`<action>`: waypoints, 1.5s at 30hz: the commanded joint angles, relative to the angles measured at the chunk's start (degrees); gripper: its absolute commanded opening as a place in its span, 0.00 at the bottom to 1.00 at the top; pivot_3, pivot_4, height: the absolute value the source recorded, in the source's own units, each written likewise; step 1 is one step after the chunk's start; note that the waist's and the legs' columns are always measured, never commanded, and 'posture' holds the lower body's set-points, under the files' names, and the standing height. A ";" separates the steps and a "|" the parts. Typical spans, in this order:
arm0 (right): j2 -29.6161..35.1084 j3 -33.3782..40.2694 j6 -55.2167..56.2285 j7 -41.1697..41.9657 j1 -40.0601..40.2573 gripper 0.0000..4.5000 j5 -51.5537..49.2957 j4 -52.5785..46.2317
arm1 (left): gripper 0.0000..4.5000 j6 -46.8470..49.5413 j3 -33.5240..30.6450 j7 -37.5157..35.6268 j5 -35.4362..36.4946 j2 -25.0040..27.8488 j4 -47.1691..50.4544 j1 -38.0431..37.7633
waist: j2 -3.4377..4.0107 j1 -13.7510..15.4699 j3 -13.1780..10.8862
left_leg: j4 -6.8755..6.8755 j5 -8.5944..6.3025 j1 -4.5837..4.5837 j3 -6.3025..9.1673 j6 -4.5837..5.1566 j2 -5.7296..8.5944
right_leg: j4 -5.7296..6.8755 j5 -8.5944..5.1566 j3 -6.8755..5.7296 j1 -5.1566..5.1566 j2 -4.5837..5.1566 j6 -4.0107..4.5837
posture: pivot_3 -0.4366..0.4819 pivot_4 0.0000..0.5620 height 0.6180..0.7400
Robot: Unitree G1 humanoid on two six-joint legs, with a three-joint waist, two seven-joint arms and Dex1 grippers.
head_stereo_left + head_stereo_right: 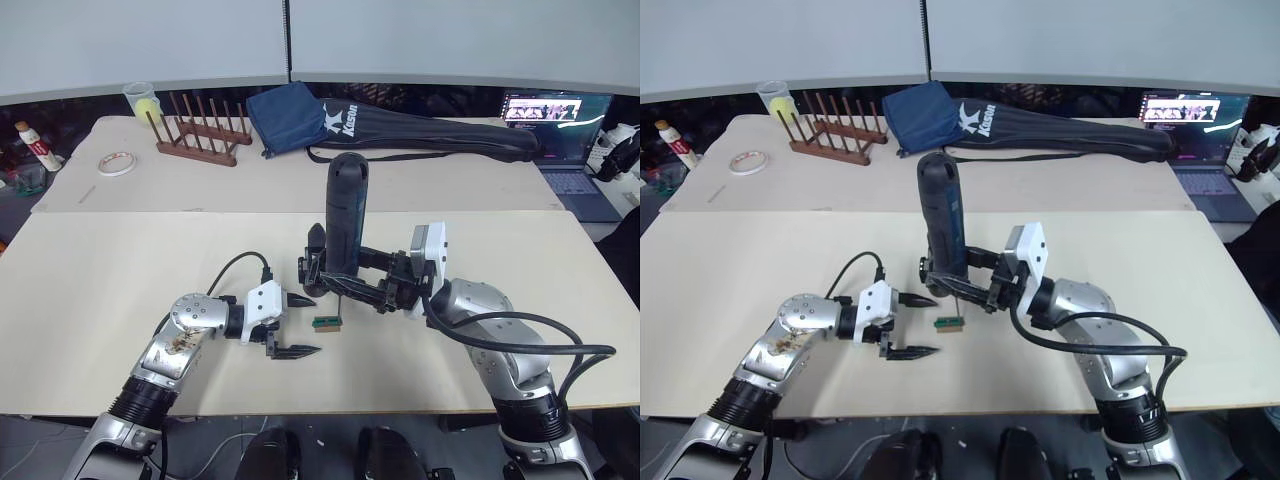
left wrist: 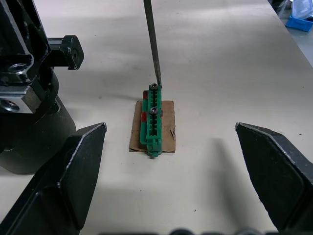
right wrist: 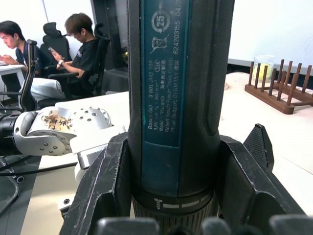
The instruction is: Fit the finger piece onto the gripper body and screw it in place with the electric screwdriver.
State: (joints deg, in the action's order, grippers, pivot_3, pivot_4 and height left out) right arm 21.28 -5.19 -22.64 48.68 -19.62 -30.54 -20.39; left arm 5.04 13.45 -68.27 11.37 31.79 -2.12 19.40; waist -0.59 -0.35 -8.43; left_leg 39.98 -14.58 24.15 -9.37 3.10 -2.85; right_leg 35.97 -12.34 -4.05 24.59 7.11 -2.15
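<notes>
My right claw (image 1: 352, 282) is clamped around the electric screwdriver (image 1: 347, 215), holding it upright, handle up, thin silver bit (image 2: 152, 44) pointing down. Bit tip touches the top screw of a small green terminal block (image 2: 153, 120) that sits on a brown card square (image 2: 166, 128) on the table (image 1: 100, 290). In the right wrist view my fingers (image 3: 105, 186) hug both sides of the blue-black handle.

My left claw (image 1: 295, 325) hangs just above the table with its jaws spread wide, gripping nothing, pointed at the green block; the block lies between and beyond the two fingertips, not touched.

Gripper body (image 2: 29, 98) stands on its round base on the table just beside the green block, near my left claw's upper finger; in the head views it is right behind the screwdriver, partly hidden by it (image 1: 312, 262). I can't pick out the finger piece for sure.

Back table: wooden peg rack (image 1: 200, 130), plastic cup with something yellow (image 1: 142, 100), tape roll (image 1: 116, 163), small bottle (image 1: 38, 146), folded dark blue cloth (image 1: 285, 115), long black Kason bag (image 1: 430, 135), open laptop (image 1: 560, 130). All well apart from the work spot.

Right wrist view: two seated persons (image 3: 73, 54) in the background.
</notes>
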 commanded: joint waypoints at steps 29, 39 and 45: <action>0.41 1.41 -0.71 0.67 -0.90 0.43 -3.23 -3.42 | 1.00 -1.47 0.81 -0.07 -0.15 -0.73 0.56 1.41 | 0.00 0.01 0.00 | 0.00 0.00 0.00 0.00 0.00 0.00 | 0.00 0.00 0.00 0.00 0.00 0.00 | 0.48 0.27 1.00; 0.21 1.83 1.19 -0.98 -2.68 0.43 -2.65 -3.26 | 1.00 -1.71 0.83 -0.05 -0.10 -0.61 0.78 1.05 | 0.00 -0.03 0.00 | 0.00 0.00 0.00 0.00 0.00 0.00 | 0.00 0.00 0.00 0.00 0.00 0.00 | 0.48 0.27 1.00; 0.39 1.26 2.61 -0.61 -2.39 0.43 -1.44 -2.23 | 1.00 -1.92 0.85 0.06 -0.11 -0.44 1.15 0.56 | 0.00 -0.02 0.00 | 0.00 0.00 0.00 0.00 0.00 0.00 | 0.00 0.00 0.00 0.00 0.00 0.00 | 0.48 0.27 1.00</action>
State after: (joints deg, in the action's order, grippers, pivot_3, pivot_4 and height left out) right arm 21.70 -5.16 -22.77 47.76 -21.14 -31.65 -20.66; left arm 3.97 14.32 -68.20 11.18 31.25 -2.12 19.94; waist -0.59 -0.37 -8.43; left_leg 39.98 -14.58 24.15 -9.37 3.10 -2.85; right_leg 35.97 -12.34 -4.05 24.59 7.11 -2.15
